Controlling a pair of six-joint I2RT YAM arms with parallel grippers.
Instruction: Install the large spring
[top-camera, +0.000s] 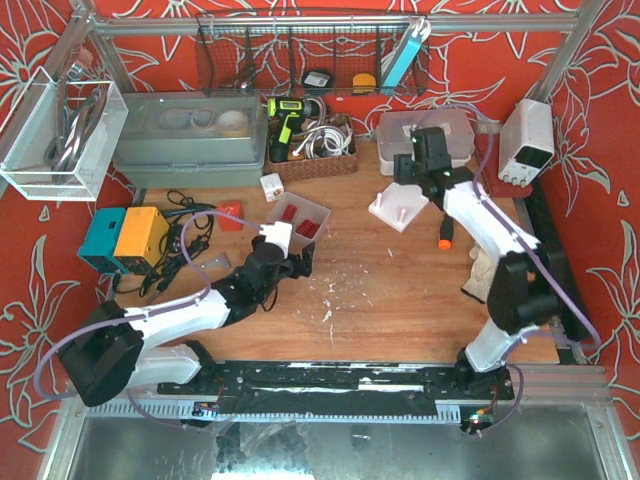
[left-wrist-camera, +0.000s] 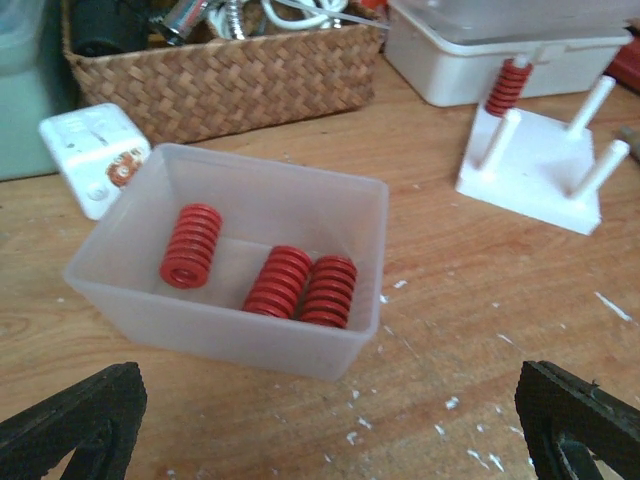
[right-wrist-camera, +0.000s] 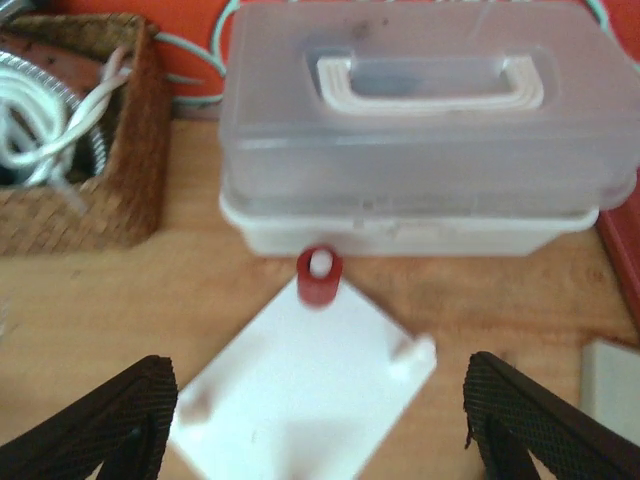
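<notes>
A clear plastic tub (left-wrist-camera: 340, 345) holds three large red springs (left-wrist-camera: 190, 245) lying on their sides; it also shows in the top view (top-camera: 322, 212). A white peg base (left-wrist-camera: 540, 175) stands to its right with one red spring (left-wrist-camera: 507, 87) seated on its far peg. In the right wrist view the base (right-wrist-camera: 300, 390) lies below with that spring (right-wrist-camera: 319, 276) on its peg. My left gripper (left-wrist-camera: 330, 430) is open and empty, just short of the tub. My right gripper (right-wrist-camera: 318, 430) is open and empty, hovering over the base (top-camera: 400, 208).
A wicker basket (top-camera: 315, 160) of cables and a lidded white box (top-camera: 425, 135) stand behind the base. A grey bin (top-camera: 190, 140), a blue and orange device (top-camera: 125, 238), a white cube (top-camera: 271, 186) and an orange block (top-camera: 231, 214) lie left. A power supply (top-camera: 527, 140) stands right.
</notes>
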